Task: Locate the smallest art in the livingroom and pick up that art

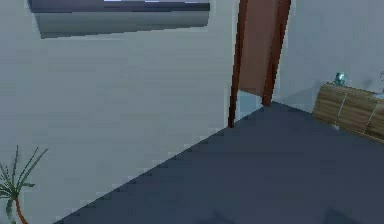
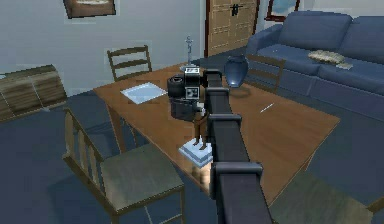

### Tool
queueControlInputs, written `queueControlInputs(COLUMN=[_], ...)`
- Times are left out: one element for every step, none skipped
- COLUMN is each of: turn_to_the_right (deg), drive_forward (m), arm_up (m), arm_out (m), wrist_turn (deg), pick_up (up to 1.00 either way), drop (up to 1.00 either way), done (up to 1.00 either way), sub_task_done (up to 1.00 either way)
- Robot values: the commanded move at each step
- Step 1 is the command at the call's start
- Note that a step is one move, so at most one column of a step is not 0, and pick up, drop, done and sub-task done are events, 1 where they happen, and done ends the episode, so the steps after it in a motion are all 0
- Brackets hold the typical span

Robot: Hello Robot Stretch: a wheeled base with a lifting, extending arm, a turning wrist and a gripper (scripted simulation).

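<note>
A small white-and-pale-blue thing (image 2: 197, 152) sits on the table (image 2: 290, 125) near its front edge, just left of the arm (image 2: 232, 150). It is too small to tell by its shape whether it is the art. The gripper (image 2: 198, 136) hangs right above it, with thin fingers (image 2: 197, 128) reaching down toward it from the dark body. Since the thing rests on the tabletop there, I cannot tell whether the gripper has it in hand or has let go.

Farther out on the same table lie a pale sheet (image 2: 143, 92) to the left and a pen (image 2: 266, 107) to the right. A blue vase (image 2: 235, 70) stands near the far edge, and a thin upright figure (image 2: 188, 45) stands at the far edge itself. One chair (image 2: 120, 170) stands at the near left side and another (image 2: 130, 62) at the far side. A blue sofa (image 2: 320, 45) runs behind the table on the right. A framed picture (image 2: 88, 8) hangs on the wall at top left, above a wooden dresser (image 2: 30, 88).

In the forward view, a dark-framed panel (image 1: 120, 15) hangs high on a pale wall. To the right is a brown door (image 1: 260, 50), then a wooden cabinet (image 1: 350, 108) with a small thing (image 1: 340, 78) on top. A plant (image 1: 15, 185) is at the lower left.
</note>
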Motion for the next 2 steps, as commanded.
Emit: queueControlInputs(turn_to_the_right=[0.0, 0.0], drive_forward=[0.00, 0.00], arm_up=[-0.30, 0.00], arm_out=[0.00, 0.00], wrist_turn=[0.0, 0.0], pick_up=[0.00, 1.00], drop=[0.00, 0.00], done=[0.00, 0.00], sub_task_done=[0.00, 0.00])
